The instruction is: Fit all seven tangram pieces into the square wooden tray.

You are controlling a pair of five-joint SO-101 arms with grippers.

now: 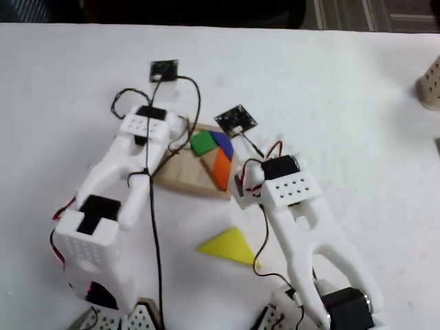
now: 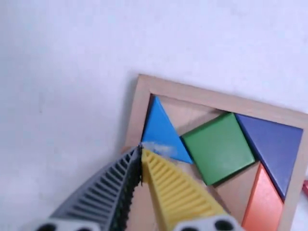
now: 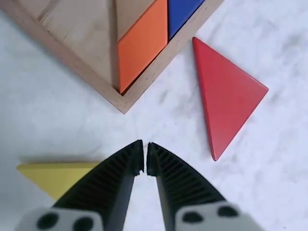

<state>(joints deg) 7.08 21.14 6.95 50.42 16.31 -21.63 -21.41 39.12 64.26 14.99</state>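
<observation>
The square wooden tray [image 1: 180,173] lies mid-table with a green square [image 1: 202,144], a dark blue triangle [image 1: 223,139] and an orange parallelogram [image 1: 221,166] inside. In the left wrist view, my left gripper [image 2: 140,153] is shut, its tips resting against the edge of a light blue triangle [image 2: 161,131] in the tray's corner [image 2: 139,96], beside the green square [image 2: 219,147]. My right gripper [image 3: 144,159] is shut and holds nothing, just off the tray's near corner [image 3: 122,103]. A red triangle [image 3: 226,96] lies on the table beside the tray. A yellow triangle [image 1: 230,246] lies nearer the front.
Two small black boards [image 1: 163,69] [image 1: 236,118] with cables lie behind the tray. Black cables trail over the left arm and past the yellow triangle. A beige perforated object [image 1: 430,86] stands at the right edge. Bare wood [image 3: 77,24] shows in the tray's near half.
</observation>
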